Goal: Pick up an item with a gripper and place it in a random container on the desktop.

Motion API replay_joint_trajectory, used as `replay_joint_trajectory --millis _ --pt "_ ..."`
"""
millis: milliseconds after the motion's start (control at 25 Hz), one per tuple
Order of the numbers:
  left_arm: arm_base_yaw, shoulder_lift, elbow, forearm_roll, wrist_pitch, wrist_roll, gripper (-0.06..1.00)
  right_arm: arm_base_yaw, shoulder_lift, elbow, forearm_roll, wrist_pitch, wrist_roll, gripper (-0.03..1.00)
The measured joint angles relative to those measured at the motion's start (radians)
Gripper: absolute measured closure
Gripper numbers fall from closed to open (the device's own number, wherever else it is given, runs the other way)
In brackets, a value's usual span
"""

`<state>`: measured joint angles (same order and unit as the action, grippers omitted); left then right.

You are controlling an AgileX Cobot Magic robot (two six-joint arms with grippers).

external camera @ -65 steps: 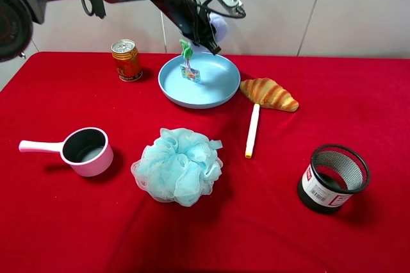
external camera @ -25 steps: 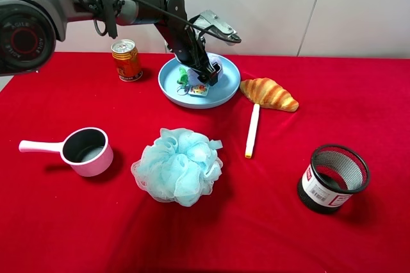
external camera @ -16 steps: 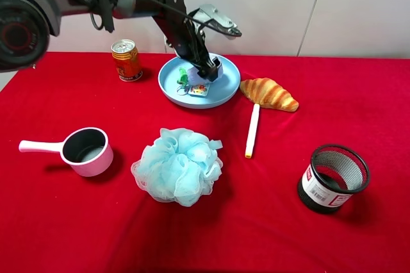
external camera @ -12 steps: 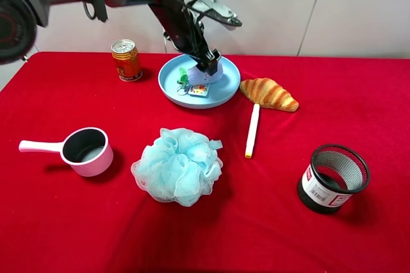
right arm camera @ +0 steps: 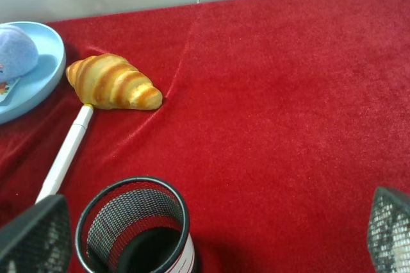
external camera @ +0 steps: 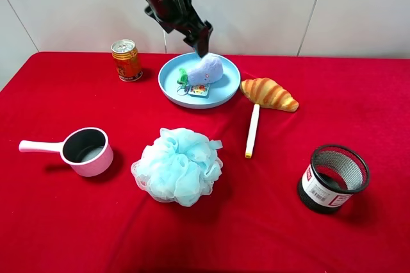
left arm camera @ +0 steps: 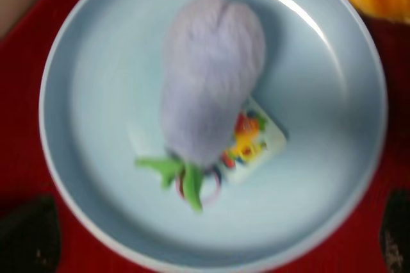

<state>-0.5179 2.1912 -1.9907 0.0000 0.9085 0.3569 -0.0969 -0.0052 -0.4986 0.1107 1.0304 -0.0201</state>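
No lettering is legible on the can [external camera: 127,60] or mesh cup label [external camera: 316,187].

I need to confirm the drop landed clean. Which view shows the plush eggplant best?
The left wrist view: the plush eggplant is seen from above, lying inside the blue plate, tag beside it, though slightly blurred. The exterior high view shows it small, below the left pincer. The right wrist view catches only its edge at the frame border.

Red table [external camera: 359,100] with several things on it.
On the cloth stood a can [external camera: 127,60], blue plate [external camera: 221,97], croissant [external camera: 269,93], pen [external camera: 253,131], pink saucepan [external camera: 80,150], bath pouf [external camera: 178,165] and mesh cup [external camera: 332,177].
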Motion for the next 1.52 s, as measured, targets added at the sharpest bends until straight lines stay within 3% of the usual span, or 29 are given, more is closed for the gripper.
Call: replay_joint_trajectory --millis 320,600,960,1520 --pt "0.001 -0.136 0.000 0.009 0.248 -0.056 -0.05 0.000 0.000 0.000 0.000 0.000 0.000 0.28" --pt "0.001 -0.261 0.046 0.017 0.262 -0.071 -0.05 0.000 0.000 0.000 0.000 0.000 0.000 0.28" --pt "0.001 -0.563 0.337 0.017 0.262 -0.104 -0.05 0.000 0.000 0.000 0.000 0.000 0.000 0.28" --pt "0.001 -1.205 0.834 0.042 0.264 -0.145 -0.05 0.000 0.000 0.000 0.000 0.000 0.000 0.28"
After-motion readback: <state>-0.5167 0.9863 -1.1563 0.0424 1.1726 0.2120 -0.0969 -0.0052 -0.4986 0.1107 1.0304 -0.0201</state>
